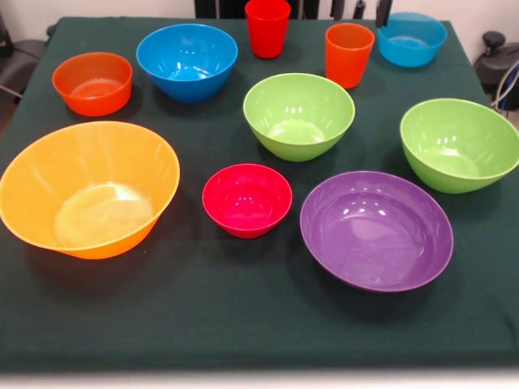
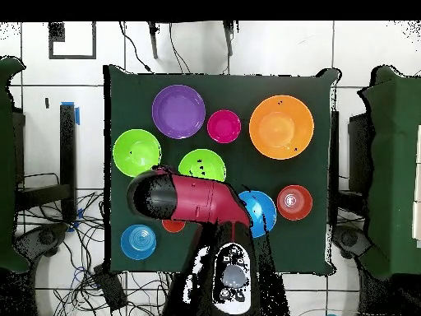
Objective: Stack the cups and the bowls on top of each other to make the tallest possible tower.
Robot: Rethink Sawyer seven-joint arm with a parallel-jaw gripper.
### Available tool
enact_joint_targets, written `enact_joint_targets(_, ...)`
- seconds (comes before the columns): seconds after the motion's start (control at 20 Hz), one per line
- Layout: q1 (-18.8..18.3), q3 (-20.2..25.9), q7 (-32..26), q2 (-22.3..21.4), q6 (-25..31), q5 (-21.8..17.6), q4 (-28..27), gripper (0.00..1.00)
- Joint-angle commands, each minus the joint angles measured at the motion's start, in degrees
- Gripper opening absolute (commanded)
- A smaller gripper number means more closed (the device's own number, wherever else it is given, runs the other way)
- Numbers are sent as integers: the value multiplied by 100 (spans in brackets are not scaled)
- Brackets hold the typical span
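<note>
Cups — red cup and orange cup — stand upright at the counter's far edge, apart from the bowls, nothing stacked yet. Judged light, stiff and slick, they are best pinched across the rim wall. Gripper state — open.

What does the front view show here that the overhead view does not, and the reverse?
Front only: the red cup and the orange cup, both standing clear and upright. Overhead only: the arm stretched over the table, covering those cups, plus the floor cables. Both: every bowl apart on the green cloth, including the big orange bowl and the purple bowl; nothing is stacked.
</note>
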Motion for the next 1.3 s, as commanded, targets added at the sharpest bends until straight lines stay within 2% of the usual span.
enact_joint_targets(0.05, 270, -259, 930, -13, 235, -169, -50, 100)
enact_joint_targets(0.6, 237, -312, 783, -293, -24, -72, 519, 100)
enact_joint_targets(0.75, 236, -194, 875, -199, -223, 29, 597, 100)
enact_joint_targets(1.3, 503, -231, 1190, 161, -587, 154, 481, 100)
